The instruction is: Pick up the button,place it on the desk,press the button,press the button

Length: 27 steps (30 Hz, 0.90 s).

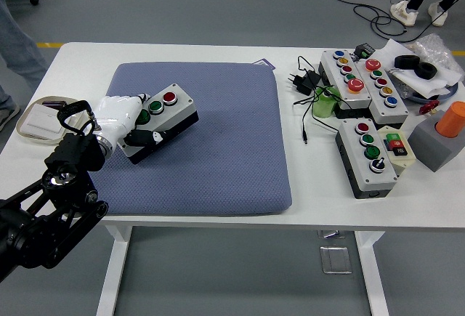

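From my seat I see the left hand come in from the lower left, its white fingers wrapped around the near-left end of the button box, clamping it. The box is tilted, its right end raised off the blue pad, with a green button beside the hand and a red button just beyond it.

To the left of the hand, near the worktop's left edge, a shallow tray holds a white slab and a dark piece at its far rim; I cannot tell what they are.

To the right of the hand and the box the pad lies bare all the way to its right edge, which gives plenty of open room. Between that edge and the clutter runs a bare strip of white worktop, and another strip runs along the near edge.

Well to the right of the hand, black plugs and a cable lie beside a small green cup. Beyond them are more button boxes, one nearer box, and a grey block with an orange cap at the right edge.
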Each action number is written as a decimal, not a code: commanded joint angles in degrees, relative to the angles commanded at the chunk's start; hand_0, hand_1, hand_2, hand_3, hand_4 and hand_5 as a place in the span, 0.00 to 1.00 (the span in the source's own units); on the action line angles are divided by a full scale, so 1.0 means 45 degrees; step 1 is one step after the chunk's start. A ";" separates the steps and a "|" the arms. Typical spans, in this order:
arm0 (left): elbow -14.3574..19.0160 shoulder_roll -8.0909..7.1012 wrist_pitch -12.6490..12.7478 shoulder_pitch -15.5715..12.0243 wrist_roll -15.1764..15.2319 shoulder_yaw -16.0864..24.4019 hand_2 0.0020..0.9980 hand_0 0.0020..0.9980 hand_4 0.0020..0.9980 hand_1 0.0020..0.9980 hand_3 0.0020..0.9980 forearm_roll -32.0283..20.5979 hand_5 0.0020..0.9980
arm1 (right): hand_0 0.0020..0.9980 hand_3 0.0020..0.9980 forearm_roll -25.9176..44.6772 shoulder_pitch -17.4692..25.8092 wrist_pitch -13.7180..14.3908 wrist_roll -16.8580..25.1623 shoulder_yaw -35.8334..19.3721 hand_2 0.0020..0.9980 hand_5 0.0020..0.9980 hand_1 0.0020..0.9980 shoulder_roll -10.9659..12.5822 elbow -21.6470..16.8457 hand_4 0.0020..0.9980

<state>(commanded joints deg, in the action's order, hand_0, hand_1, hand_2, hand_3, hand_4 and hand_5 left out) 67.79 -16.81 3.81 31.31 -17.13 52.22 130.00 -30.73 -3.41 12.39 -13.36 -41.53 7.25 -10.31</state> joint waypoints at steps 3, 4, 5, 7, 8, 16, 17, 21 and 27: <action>-0.0041 -0.0420 -0.0207 0.0188 0.1250 -0.0320 0.28 0.44 0.47 0.35 0.31 0.0000 0.00 | 0.63 0.58 -0.0012 -0.0015 -0.0005 -0.0010 -0.0004 0.54 0.02 0.48 0.0003 0.0000 0.28; -0.0047 -0.0541 -0.0296 0.0255 0.1549 -0.0424 0.28 0.44 0.47 0.35 0.31 0.0000 0.00 | 0.63 0.58 0.0007 -0.0012 -0.0006 -0.0008 0.0007 0.54 0.02 0.48 0.0003 0.0000 0.28; -0.0053 -0.0777 -0.0435 0.0367 0.2046 -0.0630 0.28 0.44 0.47 0.35 0.31 0.0000 0.00 | 0.63 0.58 0.0037 -0.0009 -0.0006 -0.0005 0.0028 0.54 0.02 0.48 0.0004 0.0000 0.28; -0.0067 -0.1107 -0.0600 0.0547 0.3164 -0.0961 0.28 0.44 0.47 0.35 0.31 0.0000 0.00 | 0.63 0.58 0.0064 -0.0010 -0.0012 -0.0002 0.0069 0.54 0.02 0.48 0.0011 0.0000 0.28; -0.0075 -0.1279 -0.0631 0.0663 0.3641 -0.1172 0.28 0.44 0.45 0.34 0.30 0.0000 0.00 | 0.63 0.58 0.0045 -0.0009 -0.0013 -0.0010 0.0057 0.54 0.02 0.48 0.0010 0.0000 0.28; -0.0183 -0.1752 -0.0131 0.1080 0.5572 -0.1841 0.28 0.44 0.45 0.34 0.30 0.0000 0.00 | 0.63 0.58 0.0032 0.0006 -0.0026 -0.0018 0.0089 0.54 0.02 0.48 0.0016 0.0000 0.28; -0.0189 -0.1756 -0.0105 0.1088 0.5601 -0.1848 0.28 0.44 0.45 0.34 0.30 0.0000 0.00 | 0.63 0.58 0.0033 0.0006 -0.0026 -0.0018 0.0091 0.54 0.02 0.48 0.0016 0.0000 0.28; -0.0324 -0.1695 0.0382 0.1224 0.5907 -0.2000 0.29 0.45 0.46 0.36 0.30 0.0000 0.00 | 0.63 0.58 0.0016 0.0028 -0.0024 -0.0027 0.0087 0.54 0.02 0.48 0.0010 0.0000 0.28; -0.0406 -0.1550 0.0497 0.1353 0.6034 -0.2227 0.29 0.45 0.47 0.36 0.30 0.0000 0.00 | 0.63 0.58 0.0044 0.0058 -0.0015 -0.0038 0.0098 0.54 0.02 0.48 -0.0004 0.0000 0.28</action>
<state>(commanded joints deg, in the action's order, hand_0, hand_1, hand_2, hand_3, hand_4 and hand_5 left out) 65.97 -23.79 6.04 37.40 10.02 42.20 130.00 -30.53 -3.15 12.32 -13.53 -41.09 7.23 -10.31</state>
